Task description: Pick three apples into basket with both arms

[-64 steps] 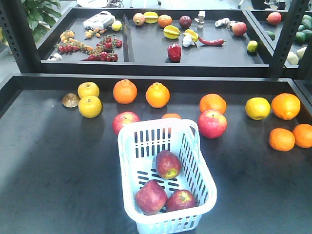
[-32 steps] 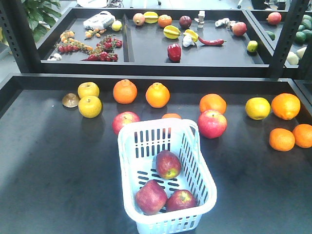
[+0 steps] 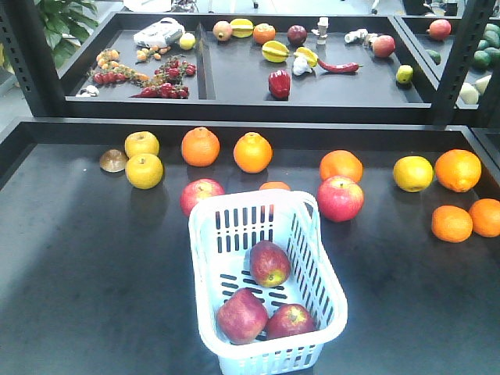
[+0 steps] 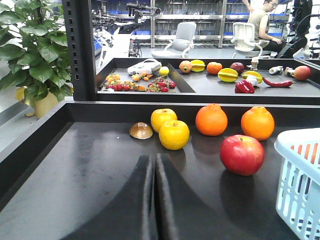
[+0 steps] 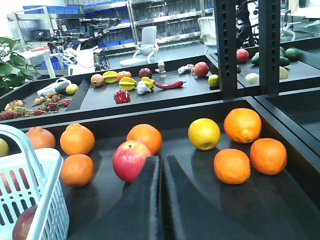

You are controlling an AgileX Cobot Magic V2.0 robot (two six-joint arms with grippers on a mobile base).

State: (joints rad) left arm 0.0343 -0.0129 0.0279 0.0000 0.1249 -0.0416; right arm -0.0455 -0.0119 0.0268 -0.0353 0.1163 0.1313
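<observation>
Left gripper [image 4: 154, 200]: seen only in the left wrist view, jaws pressed together with a thin seam between them, nothing held, low over the dark table [image 3: 78, 273].
Yellow fruits [image 3: 144, 160]: left rear of the table, a brown shell-like object [image 3: 113, 160] beside them, untouched.
Loose red apple, left [image 3: 201, 195]: just behind the basket's far left corner, on the table.
Basket [image 3: 332, 301]: centre front; three apples [image 3: 269, 263] are contained, one toward the middle, two touching at the near end.
Loose red apple, right [image 3: 340, 198]: just beside the basket's far right corner.
Oranges [image 3: 457, 170]: spread across the rear, one just behind the basket.
Right gripper [image 5: 161, 200]: jaws closed, empty, pulled back from the fruit.
Change: none detected across the last second; no arm is seen in the front view.
Task meaning: count of three is judged met; task is likely complete, arms retracted.
</observation>
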